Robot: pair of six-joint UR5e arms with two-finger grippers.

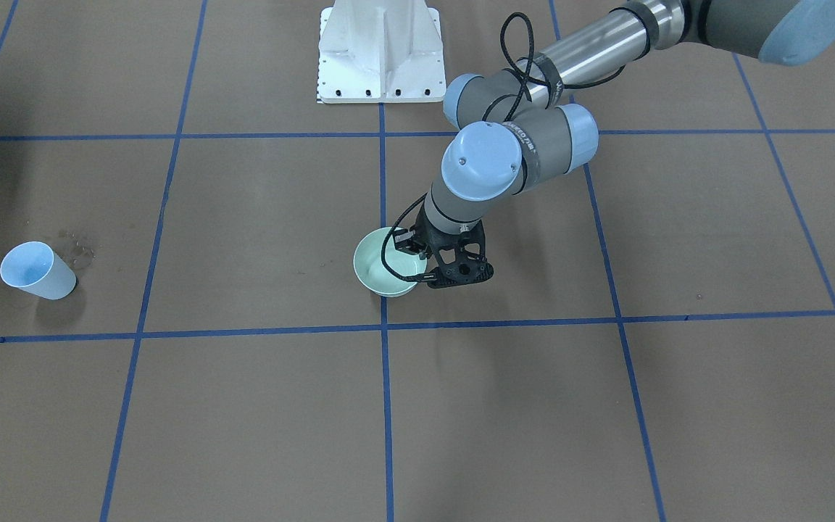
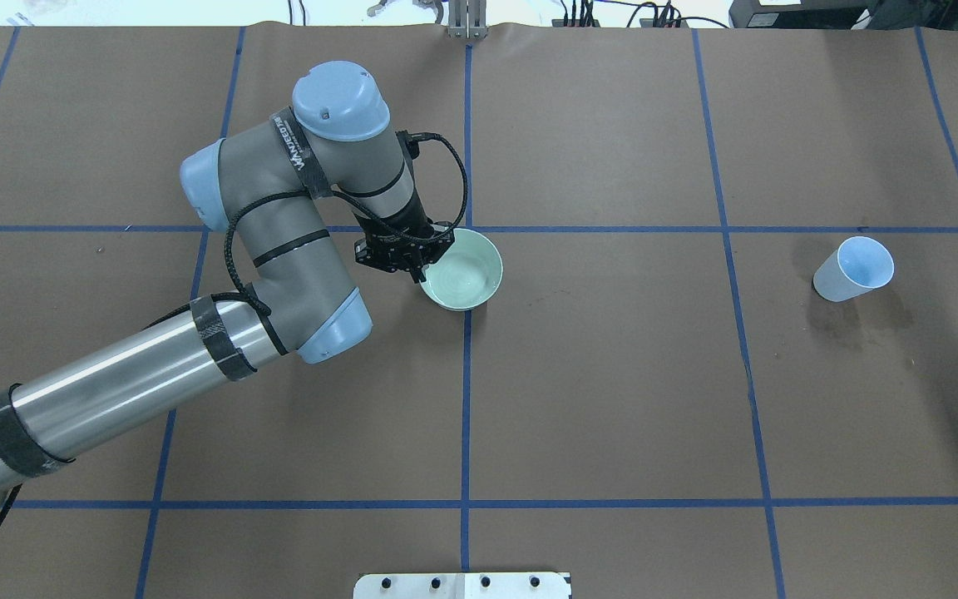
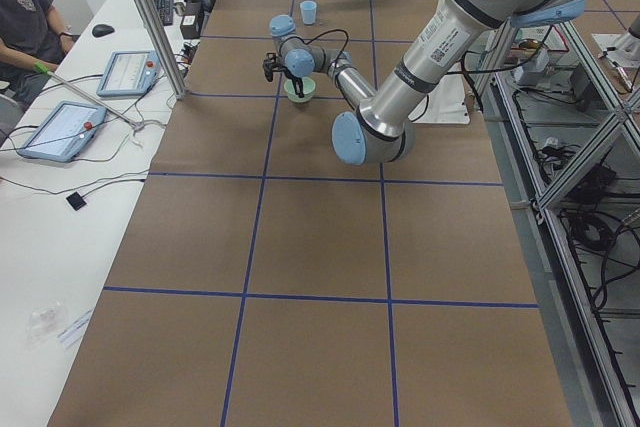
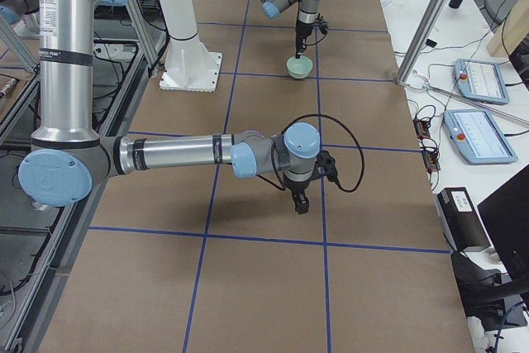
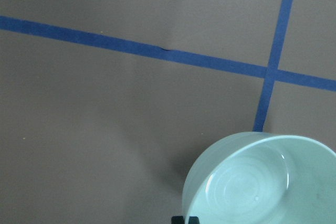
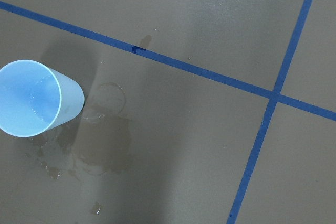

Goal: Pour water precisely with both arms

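Note:
A pale green bowl (image 1: 381, 268) (image 2: 466, 274) hangs just above the table's middle. My left gripper (image 1: 426, 274) (image 2: 422, 273) is shut on its rim on the robot's left side. Its fingertips show at the bottom edge of the left wrist view (image 5: 185, 219), against the bowl (image 5: 262, 182). Faint rings and white glints lie in the bowl's bottom. A light-blue cup (image 1: 37, 270) (image 2: 853, 268) (image 6: 34, 98) stands upright far to the robot's right, with small glints inside. My right gripper (image 4: 299, 202) hangs above the table; I cannot tell if it is open.
Wet patches (image 6: 102, 145) darken the brown paper beside the cup. The white pedestal (image 1: 380, 51) stands at the robot's side of the table. Blue tape lines grid the table. An operator (image 3: 25, 17) and tablets are at a side bench.

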